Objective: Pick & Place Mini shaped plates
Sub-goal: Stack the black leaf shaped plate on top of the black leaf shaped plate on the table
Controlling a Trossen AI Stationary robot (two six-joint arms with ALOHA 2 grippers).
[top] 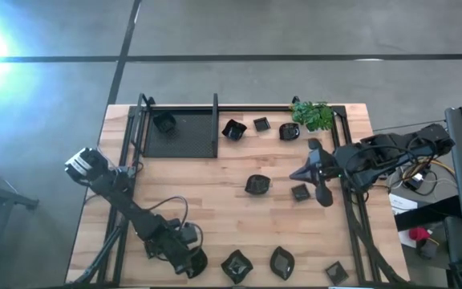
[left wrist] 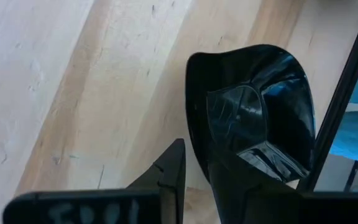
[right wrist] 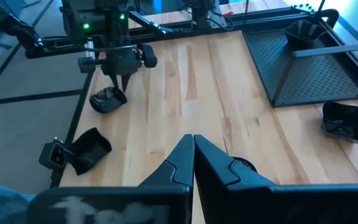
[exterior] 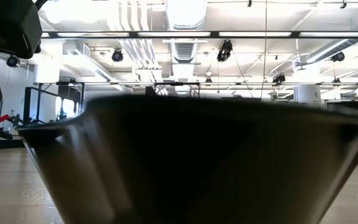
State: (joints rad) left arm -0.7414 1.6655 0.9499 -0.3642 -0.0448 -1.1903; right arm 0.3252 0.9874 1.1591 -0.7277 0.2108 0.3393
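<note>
Low view's lower half mostly blocked by one dark dish (exterior: 191, 162) close to the lens. Tray (top: 184, 132) at the table's far left holds one mini plate (top: 164, 122); the other plates lie scattered on the table (top: 215, 193). Left gripper (top: 192, 262), at the near edge, is part open at a glossy plate's rim. Right gripper (top: 295, 174) clenched, empty, mid-table.
</note>
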